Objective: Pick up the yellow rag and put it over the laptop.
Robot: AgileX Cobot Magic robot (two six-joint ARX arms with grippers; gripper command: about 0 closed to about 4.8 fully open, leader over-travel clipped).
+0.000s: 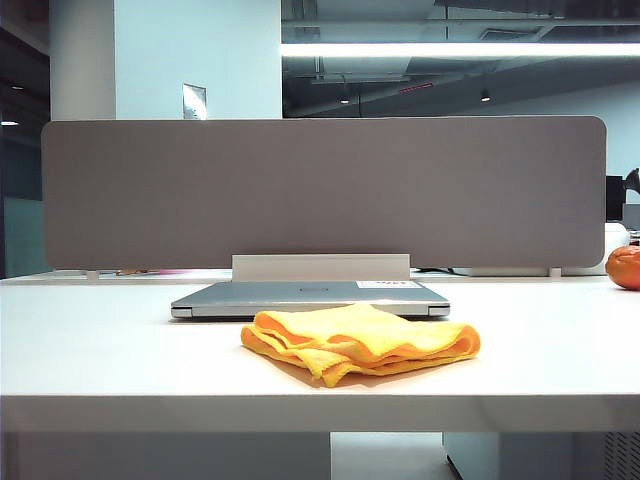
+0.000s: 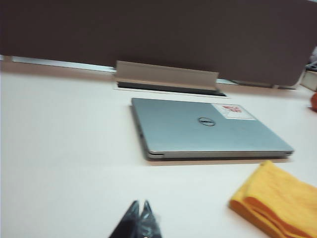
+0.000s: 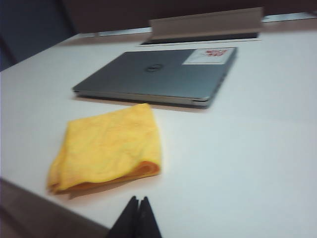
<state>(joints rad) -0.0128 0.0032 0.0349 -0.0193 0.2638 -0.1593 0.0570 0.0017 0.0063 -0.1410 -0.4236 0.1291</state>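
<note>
The laptop lay shut and flat on the white worktop, its lid up, a round dark logo at the lid's middle and a white sticker with red print near one rear corner. Behind the laptop stood a low pale bracket, and behind that a broad grey partition panel ran across the worktop's far side.

The yellow rag lay folded in front of the laptop, on the worktop's near side, just beside the laptop's front edge; from the exterior view it overlapped that edge in the picture, while the wrist views showed a narrow strip of bare worktop between the two. Its folds were stacked, with orange stitched edges showing along the open side. It was narrower than the laptop.

Well to the right of the laptop, at the edge of the exterior view, sat a round orange fruit.

The left pincer hung on the near side of the laptop, off to the rag's left, its two dark tips pressed together and holding nothing. The right pincer hung nearer than the rag and just to its right, its tips likewise together and empty. Neither pincer touched the rag or the laptop, and neither showed in the exterior view.
</note>
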